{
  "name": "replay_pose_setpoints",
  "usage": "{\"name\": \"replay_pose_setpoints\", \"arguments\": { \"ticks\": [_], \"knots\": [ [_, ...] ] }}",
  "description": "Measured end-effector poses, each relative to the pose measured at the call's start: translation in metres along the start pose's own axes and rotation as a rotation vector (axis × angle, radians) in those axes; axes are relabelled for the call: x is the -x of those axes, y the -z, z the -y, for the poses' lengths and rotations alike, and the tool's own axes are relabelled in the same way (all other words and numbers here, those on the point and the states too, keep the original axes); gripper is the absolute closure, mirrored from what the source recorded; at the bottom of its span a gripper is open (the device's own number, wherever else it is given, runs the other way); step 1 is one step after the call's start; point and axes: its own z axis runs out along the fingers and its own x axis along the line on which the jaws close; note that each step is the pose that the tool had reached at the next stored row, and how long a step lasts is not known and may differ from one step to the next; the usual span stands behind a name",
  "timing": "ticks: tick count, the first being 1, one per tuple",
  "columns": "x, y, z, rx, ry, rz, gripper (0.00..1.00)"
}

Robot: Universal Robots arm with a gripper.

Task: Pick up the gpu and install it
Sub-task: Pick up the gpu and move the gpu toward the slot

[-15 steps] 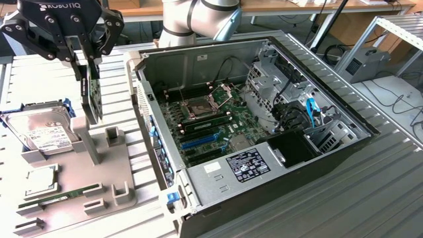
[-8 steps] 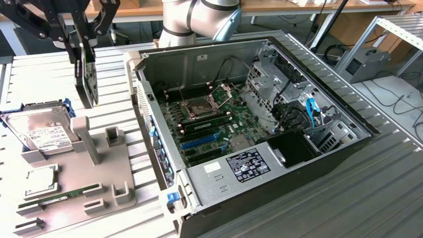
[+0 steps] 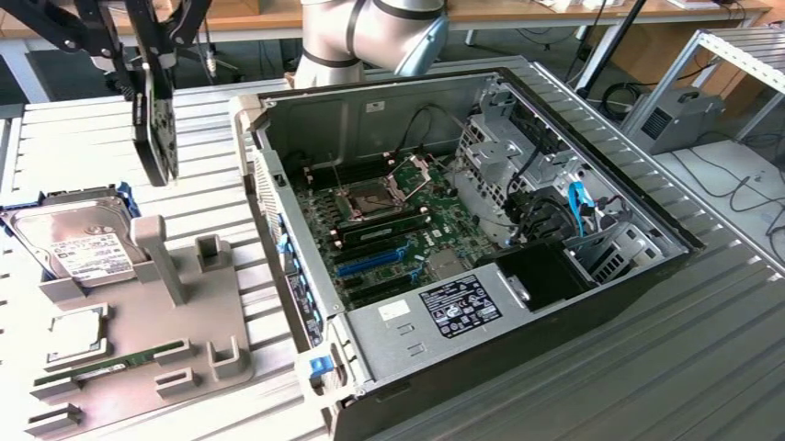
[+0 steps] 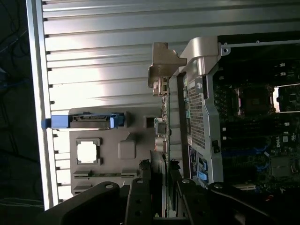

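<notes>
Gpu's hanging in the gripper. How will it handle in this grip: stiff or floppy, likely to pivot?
Probably stiff: the gpu hangs straight and flat below the gripper, with no sag. It may pivot, since it seems pinched near one end only. The metal bracket at the far end likely weights that end.

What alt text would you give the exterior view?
The gripper holds the gpu upright in the air, at the exterior view's left of the open computer case with its motherboard exposed. A grey holder in the foreground carries a hard drive, a processor and a RAM stick.
</notes>
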Motion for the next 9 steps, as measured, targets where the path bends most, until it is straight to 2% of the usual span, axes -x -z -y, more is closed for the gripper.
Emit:
{"name": "replay_pose_setpoints", "arguments": {
  "ticks": [1, 2, 9],
  "knots": [
    [0.0, -0.008, 0.0036, 0.0048, 0.0, -0.0003, 0.74],
    [0.0003, -0.0134, 0.0095, 0.0053, 0.0, -0.0004, 0.74],
    [0.0003, -0.0175, 0.0113, 0.0053, 0.0, -0.0004, 0.74]
  ]
}}
